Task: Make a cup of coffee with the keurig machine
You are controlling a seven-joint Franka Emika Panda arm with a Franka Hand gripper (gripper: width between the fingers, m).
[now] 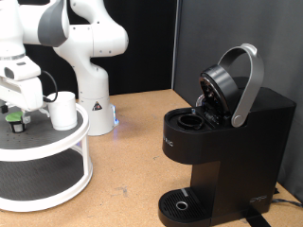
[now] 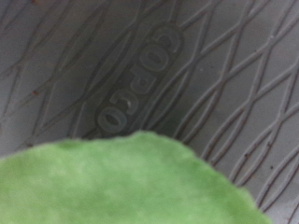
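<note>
Matte-black and nearest in the exterior view, the keurig machine (image 1: 222, 151) was found at the right with its brew head raised on the silver-grey handle, the pod chamber exposed and the drip tray unoccupied. Further back at the left, the cup (image 1: 62, 109) was noted on the top tier of a round white stand (image 1: 57, 151), a green-topped pod (image 1: 14, 121) just beside it. The gripper (image 1: 19, 102) was recorded low over that pod, its closure not determinable; pod collection was judged in hand, requiring a centred, secure grasp.

Arm (image 1: 80, 33): glossy white, rounded bulky segments, dark grey joint seams
Base (image 1: 95, 109): white column, small dark triangle mark, blue glow beside
</note>
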